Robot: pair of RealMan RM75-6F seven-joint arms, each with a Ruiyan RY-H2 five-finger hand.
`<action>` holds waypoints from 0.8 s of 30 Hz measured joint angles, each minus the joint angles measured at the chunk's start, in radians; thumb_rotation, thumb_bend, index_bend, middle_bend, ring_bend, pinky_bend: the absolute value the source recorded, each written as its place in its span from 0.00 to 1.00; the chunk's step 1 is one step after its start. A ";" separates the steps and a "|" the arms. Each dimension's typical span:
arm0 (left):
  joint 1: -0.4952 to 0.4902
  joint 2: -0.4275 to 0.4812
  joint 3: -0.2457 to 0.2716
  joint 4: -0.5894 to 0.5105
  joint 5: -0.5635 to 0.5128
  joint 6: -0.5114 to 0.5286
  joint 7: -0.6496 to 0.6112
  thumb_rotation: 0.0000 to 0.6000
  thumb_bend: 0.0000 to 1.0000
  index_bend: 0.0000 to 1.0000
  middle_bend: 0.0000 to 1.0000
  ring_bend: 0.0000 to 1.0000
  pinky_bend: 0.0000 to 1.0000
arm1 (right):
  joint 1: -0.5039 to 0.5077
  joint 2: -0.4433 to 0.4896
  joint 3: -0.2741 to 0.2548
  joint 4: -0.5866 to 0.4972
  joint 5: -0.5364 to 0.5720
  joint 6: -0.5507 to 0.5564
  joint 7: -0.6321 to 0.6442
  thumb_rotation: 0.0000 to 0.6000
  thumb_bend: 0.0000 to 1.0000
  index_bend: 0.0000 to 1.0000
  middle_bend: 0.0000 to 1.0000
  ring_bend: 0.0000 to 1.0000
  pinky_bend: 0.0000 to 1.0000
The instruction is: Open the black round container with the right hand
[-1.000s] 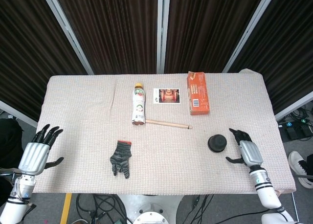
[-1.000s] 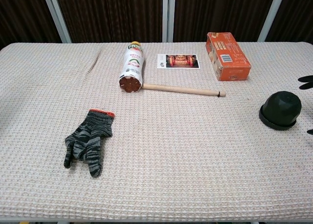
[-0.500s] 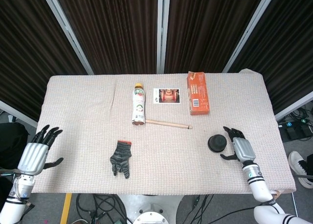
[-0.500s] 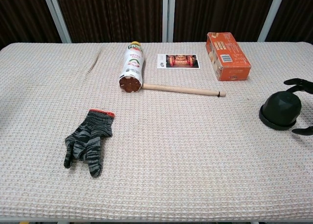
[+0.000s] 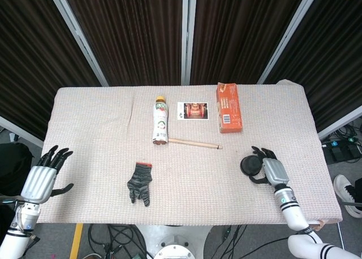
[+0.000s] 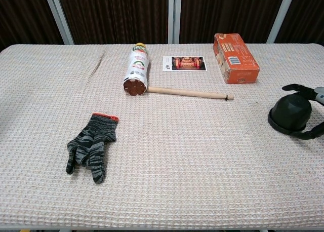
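Observation:
The black round container (image 5: 249,165) (image 6: 289,113) stands with its domed lid on, near the right side of the table. My right hand (image 5: 270,169) sits just to its right, fingers (image 6: 296,88) curving past the far side of the lid and the thumb reaching round the near side of the base. I cannot tell whether they touch the container. My left hand (image 5: 42,177) hangs off the table's left front corner with fingers spread, holding nothing.
A drink bottle (image 5: 160,121) lies on its side at mid-table, with a wooden stick (image 5: 195,142) beside its base. A photo card (image 5: 193,110) and an orange box (image 5: 228,107) lie further back. A dark knit glove (image 5: 140,182) lies front left.
My right hand has moved left along the table, from a gap beside the container to having its fingers around it. The left hand and the container have stayed put.

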 measured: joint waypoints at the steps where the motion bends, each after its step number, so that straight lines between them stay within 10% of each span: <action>1: 0.001 0.000 -0.001 0.000 -0.001 0.001 0.000 1.00 0.13 0.14 0.11 0.00 0.17 | 0.002 -0.001 0.001 0.000 0.003 -0.003 -0.002 1.00 0.11 0.00 0.18 0.00 0.00; 24: 0.004 0.009 0.003 -0.010 -0.007 -0.007 0.001 1.00 0.13 0.14 0.11 0.00 0.17 | 0.010 -0.019 -0.003 0.006 0.013 0.015 -0.050 1.00 0.22 0.00 0.29 0.00 0.00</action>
